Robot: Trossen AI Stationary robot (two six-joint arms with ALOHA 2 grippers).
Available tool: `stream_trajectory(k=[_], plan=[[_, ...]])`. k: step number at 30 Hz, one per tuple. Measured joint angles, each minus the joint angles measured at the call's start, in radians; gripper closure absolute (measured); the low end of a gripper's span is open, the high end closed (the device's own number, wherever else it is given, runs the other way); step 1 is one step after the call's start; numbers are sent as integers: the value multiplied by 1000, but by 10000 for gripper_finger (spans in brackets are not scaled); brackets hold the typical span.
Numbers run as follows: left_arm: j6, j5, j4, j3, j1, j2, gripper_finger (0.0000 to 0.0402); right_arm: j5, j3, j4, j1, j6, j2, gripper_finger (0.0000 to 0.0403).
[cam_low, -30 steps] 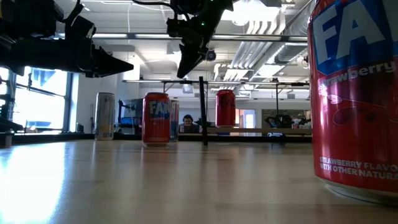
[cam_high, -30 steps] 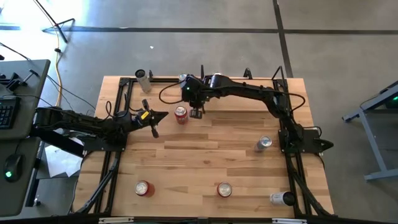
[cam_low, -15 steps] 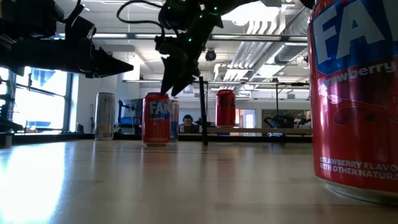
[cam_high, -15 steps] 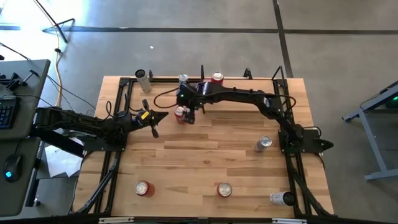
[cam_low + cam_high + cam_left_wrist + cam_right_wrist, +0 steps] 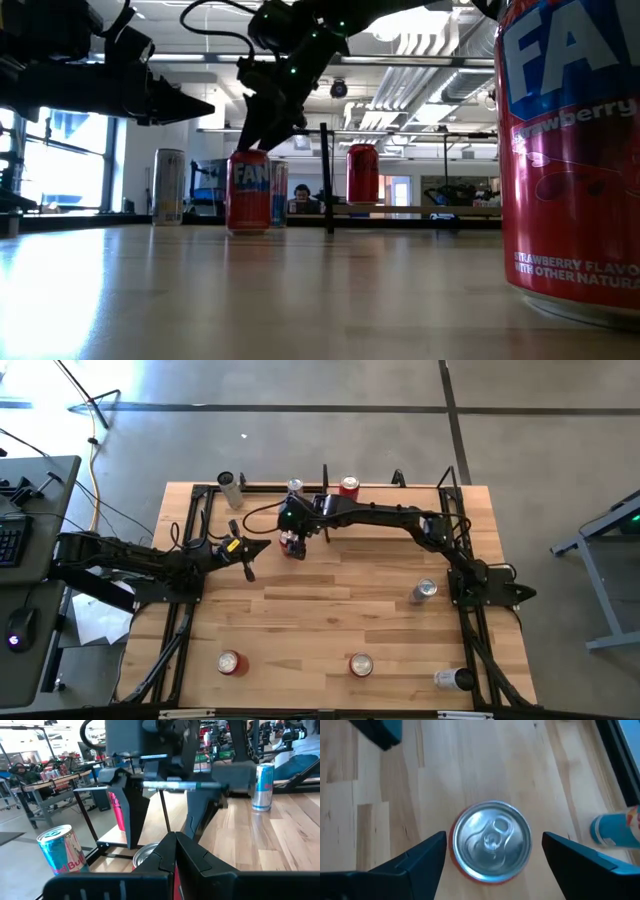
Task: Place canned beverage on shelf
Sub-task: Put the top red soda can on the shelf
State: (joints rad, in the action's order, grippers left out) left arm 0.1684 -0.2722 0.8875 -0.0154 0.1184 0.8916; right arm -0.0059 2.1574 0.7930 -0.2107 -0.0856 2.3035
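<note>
Now the right gripper [image 5: 492,852] has dropped, jaws spread around the red can [image 5: 491,842].

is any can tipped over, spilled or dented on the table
None is: the can near the table's front right corner stands upright. No spill or dent shows. The red can between the right gripper's open fingers stands upright.

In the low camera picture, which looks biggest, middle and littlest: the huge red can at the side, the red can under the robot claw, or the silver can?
1. Huge red can, only because it is nearest the camera.
2. Red can under the right gripper.
3. Silver can; these two look nearly alike, so their order is unsure.
</note>
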Motion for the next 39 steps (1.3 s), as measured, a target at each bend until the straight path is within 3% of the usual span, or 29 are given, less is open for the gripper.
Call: stream_trajectory(k=[9,15,27,32,36,39], plan=[[0,0,-1,0,0,0,401,-42,3,-22,-8,-32,45,90],[0,0,-1,0,0,0,401,-40,2,-48,-7,-24,48,135],[0,0,-4,0,0,0,401,-45,76,44,7,-27,31,136],[1,0,-7,0,0,0,401,-48,202,123,34,-28,-13,136],[3,0,-14,0,0,0,401,-28,159,141,60,-43,-112,136],[2,0,-10,0,0,0,401,60,172,189,82,-29,-201,136]])
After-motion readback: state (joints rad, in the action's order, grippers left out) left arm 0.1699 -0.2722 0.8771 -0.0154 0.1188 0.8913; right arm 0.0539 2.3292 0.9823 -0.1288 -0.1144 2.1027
